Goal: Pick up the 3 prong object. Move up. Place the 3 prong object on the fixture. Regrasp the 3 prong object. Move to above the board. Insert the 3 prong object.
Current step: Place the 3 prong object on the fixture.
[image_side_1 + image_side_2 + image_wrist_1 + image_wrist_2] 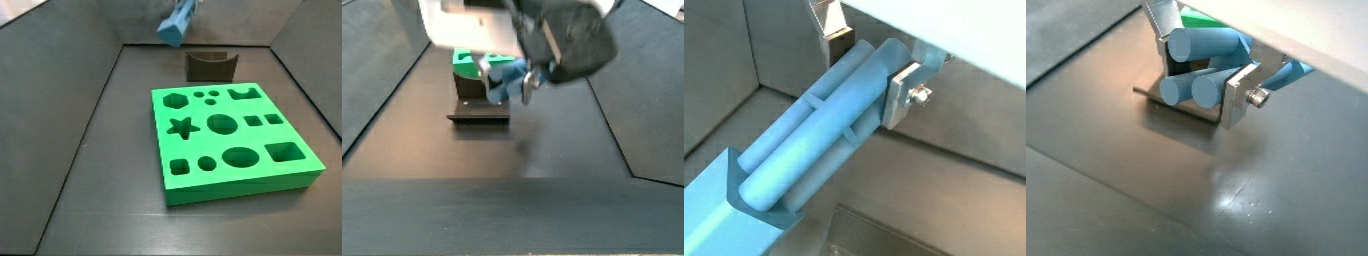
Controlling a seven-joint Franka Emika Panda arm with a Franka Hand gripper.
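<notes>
Dark grey floor below my gripper [1211, 82], whose fingers [902, 97] clamp the light-blue 3 prong object [811, 140] aloft. The fixture [211, 66] sits beneath; the green board [230, 143] lies beyond.

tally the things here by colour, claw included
light blue: 1, the 3 prong object, held in the claw above the fixture
green: 1, the board
dark brown: 1, the fixture
silver: 1, the claw
total: 4

Your gripper [520, 78], carrying the light-blue plastic pronged piece [178, 21], hangs above the dark brown notched fixture [210, 66]; open floor [120, 120] surrounds the bright green slab [230, 140].
</notes>
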